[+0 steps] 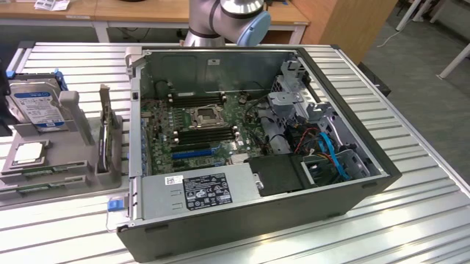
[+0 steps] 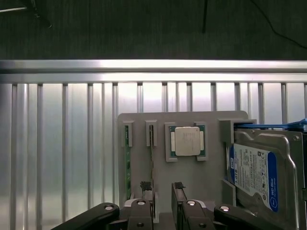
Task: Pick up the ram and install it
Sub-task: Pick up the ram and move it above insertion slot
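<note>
Two green sticks stand on edge in parallel slots of the grey holder (image 2: 192,177). The ram (image 2: 151,148) sits in the slot nearer the CPU chip (image 2: 187,141), and the second ram stick (image 2: 127,163) is in the slot on its far side. In the wrist view each shows its thin top edge, with the long axis running from the holder's far rim straight toward the gripper (image 2: 162,188). The gripper's two fingers (image 2: 146,188) stand apart above the holder with nothing between them, and the ram's near end lies just by one finger. A blue-labelled hard drive (image 2: 254,175) stands to the right of the CPU chip.

In the exterior view the ram (image 1: 44,170) and the second ram stick (image 1: 41,187) lie lengthwise across the holder, roughly from that view's left to its right. This view adds the open computer case (image 1: 353,198) lying just beside the holder on the slatted metal table (image 1: 411,231), with its motherboard (image 1: 158,118), black and blue memory slots (image 1: 195,149) and power supply (image 1: 202,190) exposed. The robot arm (image 1: 231,19) rises behind the case.
</note>
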Controlling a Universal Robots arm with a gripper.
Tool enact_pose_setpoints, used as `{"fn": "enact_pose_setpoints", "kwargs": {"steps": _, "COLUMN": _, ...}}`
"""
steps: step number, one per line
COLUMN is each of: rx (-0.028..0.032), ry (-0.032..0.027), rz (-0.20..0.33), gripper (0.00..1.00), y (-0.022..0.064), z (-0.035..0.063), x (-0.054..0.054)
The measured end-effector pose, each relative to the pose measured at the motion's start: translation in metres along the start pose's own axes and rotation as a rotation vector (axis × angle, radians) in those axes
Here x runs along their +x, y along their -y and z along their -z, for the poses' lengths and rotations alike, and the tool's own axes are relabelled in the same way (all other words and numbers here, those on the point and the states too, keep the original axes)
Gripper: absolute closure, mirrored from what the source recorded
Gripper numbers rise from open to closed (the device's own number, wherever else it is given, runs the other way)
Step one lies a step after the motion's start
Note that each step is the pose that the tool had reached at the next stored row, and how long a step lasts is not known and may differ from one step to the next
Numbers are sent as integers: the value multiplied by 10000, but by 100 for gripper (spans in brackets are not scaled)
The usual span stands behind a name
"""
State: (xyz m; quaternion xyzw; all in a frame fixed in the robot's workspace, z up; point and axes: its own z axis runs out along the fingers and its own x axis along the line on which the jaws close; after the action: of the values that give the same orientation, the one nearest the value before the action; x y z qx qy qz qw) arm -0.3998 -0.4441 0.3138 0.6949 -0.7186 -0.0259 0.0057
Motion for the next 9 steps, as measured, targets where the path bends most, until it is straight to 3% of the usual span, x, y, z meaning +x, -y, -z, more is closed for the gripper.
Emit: {"fn": "enact_pose_setpoints", "kwargs": {"steps": 9, "rx": -1, "ry": -1, "rz": 1, "gripper": 71, "y": 3, "z": -59, "x": 2}}
